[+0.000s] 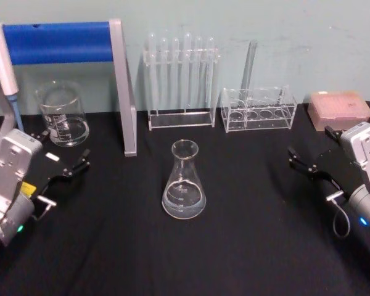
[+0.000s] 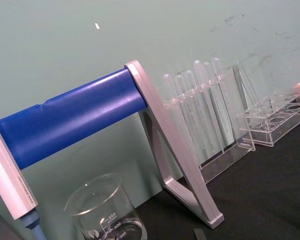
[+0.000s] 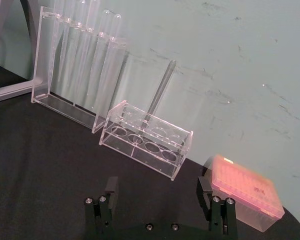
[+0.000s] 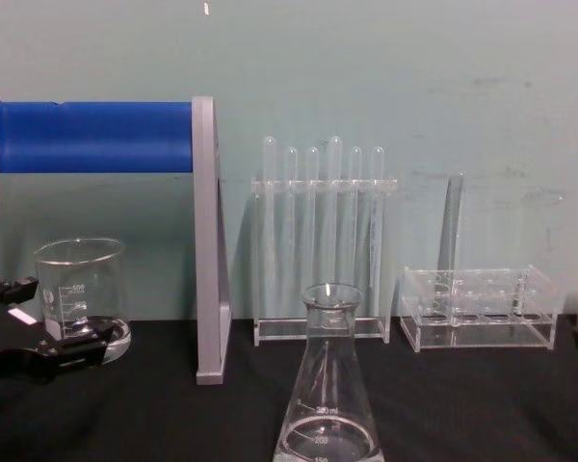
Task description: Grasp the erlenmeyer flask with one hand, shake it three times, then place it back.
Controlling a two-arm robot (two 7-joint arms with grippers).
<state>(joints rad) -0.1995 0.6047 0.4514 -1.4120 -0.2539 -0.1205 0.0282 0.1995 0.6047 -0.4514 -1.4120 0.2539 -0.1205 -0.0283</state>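
So the black worktop (image 1: 246, 246) is basically laid out like a stage. All the big stuff is pushed to the back wall: the grey frame with the blue bar (image 1: 61, 42), the tall tube rack (image 1: 180, 118), the low rack (image 1: 259, 116) and the pink box (image 1: 338, 108). My guess is that's so nothing gets whacked once the shaking starts.

The two arms sit out at the sides, well apart from each other. The left hand (image 1: 79, 165) is low over the worktop near the beaker (image 1: 63, 117), fingers spread and holding nothing. The right hand (image 3: 156, 186) mirrors it on the far side with its jaws wide apart, also empty, pointing in toward the middle.

The flask (image 1: 184, 191) stands upright, alone, dead centre and forward of the racks, with a bit of clear liquid in the bottom. There's open space all around it, so either hand gets a clean sideways run at the neck. Nothing's been grabbed yet, so the whole job is still to do.
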